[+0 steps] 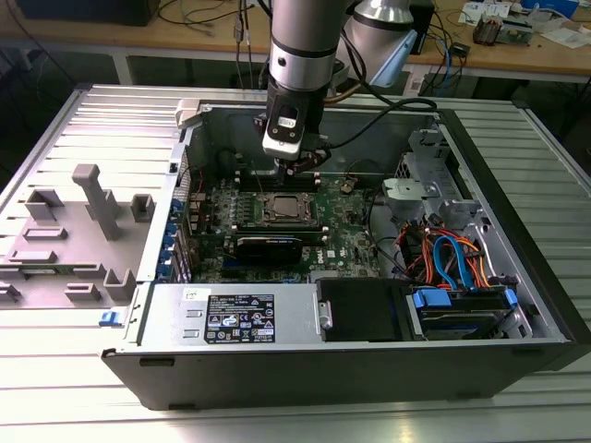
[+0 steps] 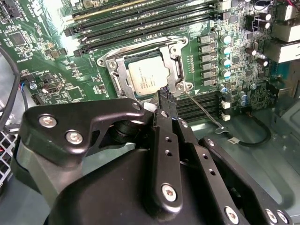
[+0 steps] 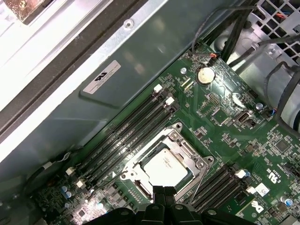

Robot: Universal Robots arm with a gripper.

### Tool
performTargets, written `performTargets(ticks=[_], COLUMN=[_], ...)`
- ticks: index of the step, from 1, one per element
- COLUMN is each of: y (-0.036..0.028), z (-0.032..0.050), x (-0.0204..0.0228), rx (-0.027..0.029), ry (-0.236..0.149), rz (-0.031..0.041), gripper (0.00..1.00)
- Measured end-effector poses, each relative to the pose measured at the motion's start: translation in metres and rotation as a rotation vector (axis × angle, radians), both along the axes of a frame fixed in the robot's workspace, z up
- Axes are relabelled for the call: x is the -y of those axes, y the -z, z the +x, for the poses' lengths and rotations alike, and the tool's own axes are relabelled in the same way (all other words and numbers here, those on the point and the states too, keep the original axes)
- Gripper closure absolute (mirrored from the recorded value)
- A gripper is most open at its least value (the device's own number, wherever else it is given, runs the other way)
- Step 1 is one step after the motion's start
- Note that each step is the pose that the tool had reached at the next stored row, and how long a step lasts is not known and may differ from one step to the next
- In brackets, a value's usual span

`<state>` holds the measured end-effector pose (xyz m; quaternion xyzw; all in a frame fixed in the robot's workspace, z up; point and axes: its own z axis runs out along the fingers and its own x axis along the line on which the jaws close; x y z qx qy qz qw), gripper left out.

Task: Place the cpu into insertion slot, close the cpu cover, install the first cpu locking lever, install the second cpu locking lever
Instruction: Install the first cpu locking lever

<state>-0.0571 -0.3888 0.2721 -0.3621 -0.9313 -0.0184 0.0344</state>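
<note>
Holds nothing between black jaws pressed together; hovers at a corner of thin silvery window-frame cpu cover (image 2: 119, 77); beyond, shows small silver-grey cpu (image 2: 150, 75) seated in dark metal-rimmed insertion slot (image 2: 174, 65), mid green board (image 2: 47, 61); probably light, stiff, fragile; take by edges.

Electronics lab: open computer case (image 1: 323, 369) on slatted metal table (image 1: 55, 388); behind it, cable-strewn wooden workbench (image 1: 554, 57).

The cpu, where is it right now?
In the exterior view, the small square silver-grey cpu lies in the silvery-rimmed insertion slot mid green board, between long black memory slots, by the black pincer.
</note>
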Motion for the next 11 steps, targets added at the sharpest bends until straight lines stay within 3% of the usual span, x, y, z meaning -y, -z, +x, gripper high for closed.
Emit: performTargets(ticks=[11], y=[0.0000], z=[0.0000], x=[0.0000], rx=[0.0000], ry=[-0.011], rz=[-0.0001], gripper=[0.89])
